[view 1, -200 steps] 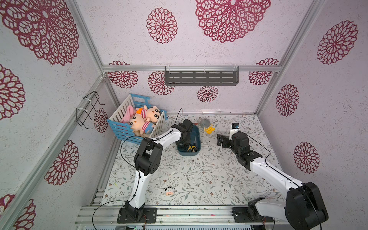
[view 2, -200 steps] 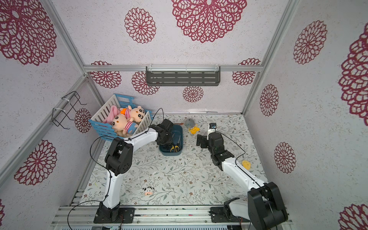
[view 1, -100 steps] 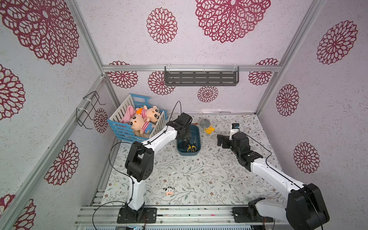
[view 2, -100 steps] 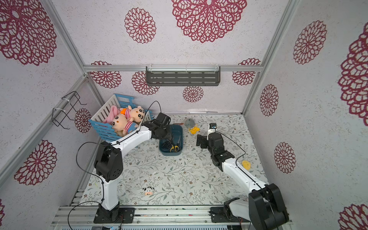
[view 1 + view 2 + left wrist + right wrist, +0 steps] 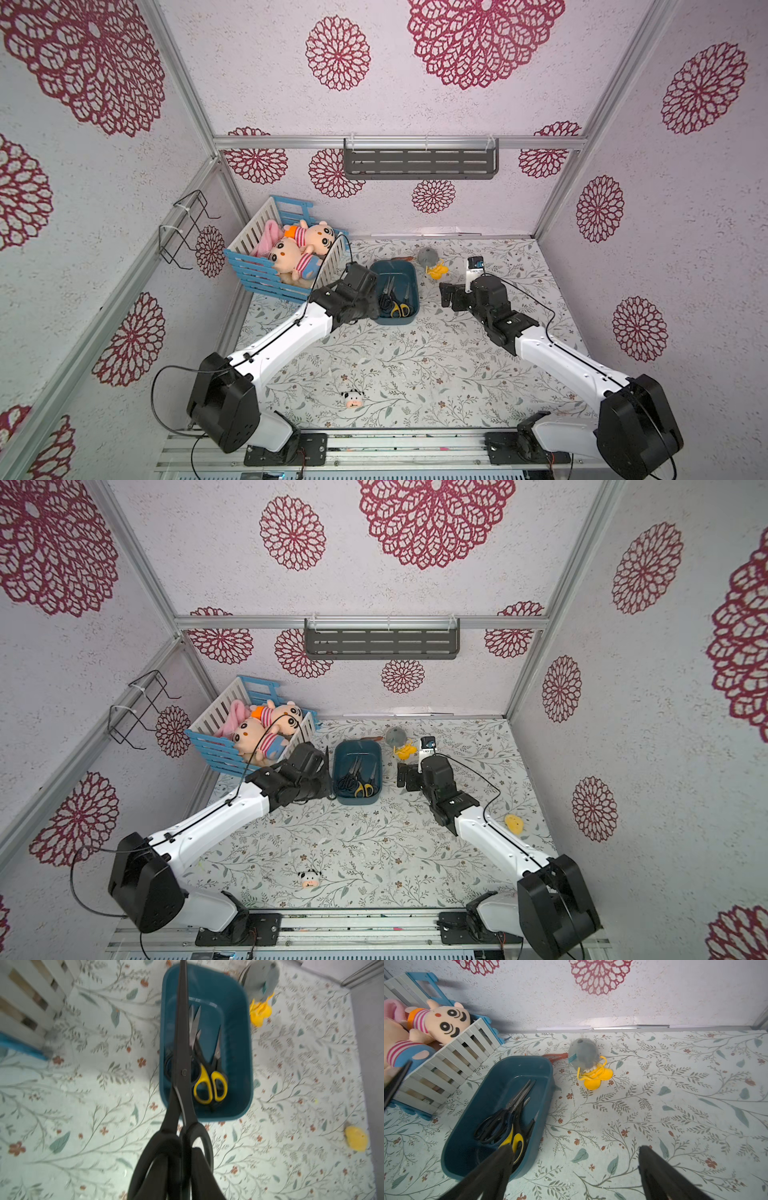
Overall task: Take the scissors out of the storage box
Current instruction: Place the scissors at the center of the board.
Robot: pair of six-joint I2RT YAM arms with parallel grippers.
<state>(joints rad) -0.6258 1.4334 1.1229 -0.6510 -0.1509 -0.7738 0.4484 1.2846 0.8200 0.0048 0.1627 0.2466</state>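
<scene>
The dark teal storage box (image 5: 399,268) (image 5: 358,748) stands on the floral mat near the back. Inside lie several scissors, among them a yellow-and-black pair (image 5: 401,308) (image 5: 209,1086) (image 5: 515,1141) and black pairs (image 5: 494,1126). My left gripper (image 5: 320,779) (image 5: 185,1178) is shut on the handles of a large black pair of scissors (image 5: 182,1059). That pair hangs above the box's left rim, blades closed (image 5: 327,766); its tip shows in the right wrist view (image 5: 396,1082). My right gripper (image 5: 449,295) (image 5: 575,1150) hovers open to the right of the box, holding nothing.
A blue-and-white slatted crate (image 5: 286,266) with plush dolls stands left of the box. A grey and yellow plush (image 5: 430,259) lies behind the box. A small cow toy (image 5: 352,399) sits near the front, a yellow lump (image 5: 514,824) at the right.
My left gripper has lifted out of the box and drawn back leftward with the large black scissors. The right arm has moved slightly left.
</scene>
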